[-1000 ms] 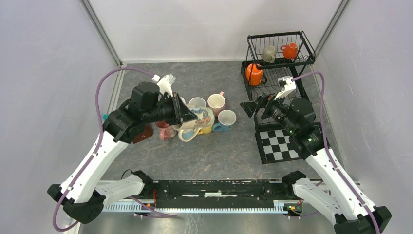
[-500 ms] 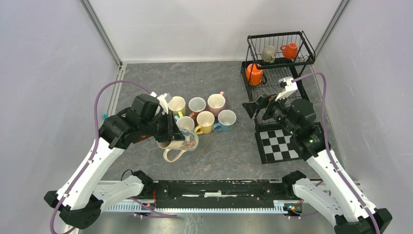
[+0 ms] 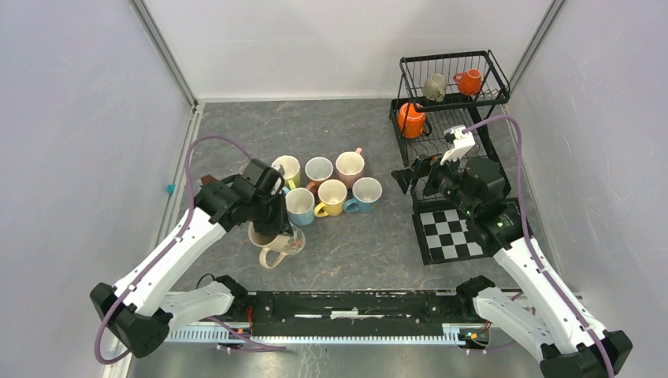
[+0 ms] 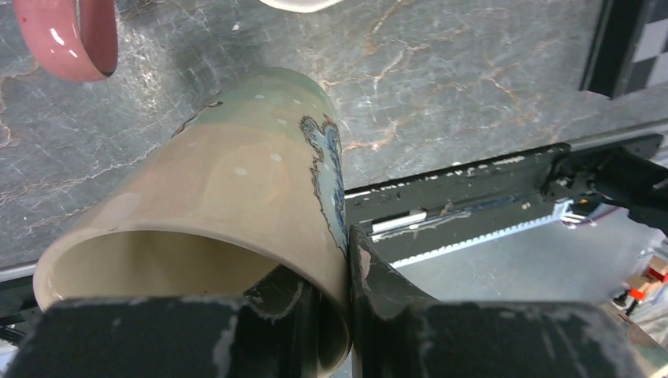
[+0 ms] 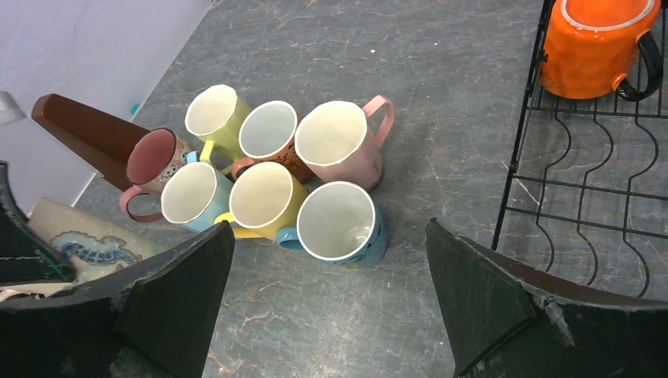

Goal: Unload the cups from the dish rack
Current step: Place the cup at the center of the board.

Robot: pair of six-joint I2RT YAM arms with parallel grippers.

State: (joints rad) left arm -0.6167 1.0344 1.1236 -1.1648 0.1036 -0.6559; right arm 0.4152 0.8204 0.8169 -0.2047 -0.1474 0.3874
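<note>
My left gripper [image 3: 277, 230] is shut on the wall of a cream cup with a blue seahorse print [image 3: 276, 244], one finger inside the rim and one outside [image 4: 346, 303]. The cup [image 4: 236, 197] lies tilted just in front of a cluster of several cups [image 3: 331, 185] on the table. The black wire dish rack [image 3: 495, 69] stands at the back right. It holds a grey-olive cup [image 3: 435, 85] and an orange cup [image 3: 469, 80] above, and another orange cup [image 3: 410, 120] below. My right gripper [image 3: 410, 175] hangs open and empty [image 5: 329, 228] left of the rack.
A checkered mat [image 3: 449, 232] lies under the right arm. A brown wedge [image 5: 87, 130] sits left of the cup cluster, beside a dark pink cup [image 5: 152, 157]. A black rail [image 3: 346, 307] runs along the near edge. Walls close in on both sides.
My left arm has carried the cream cup from above the cluster toward the near edge and down toward the table, keeping its grip. The right arm has barely moved.
</note>
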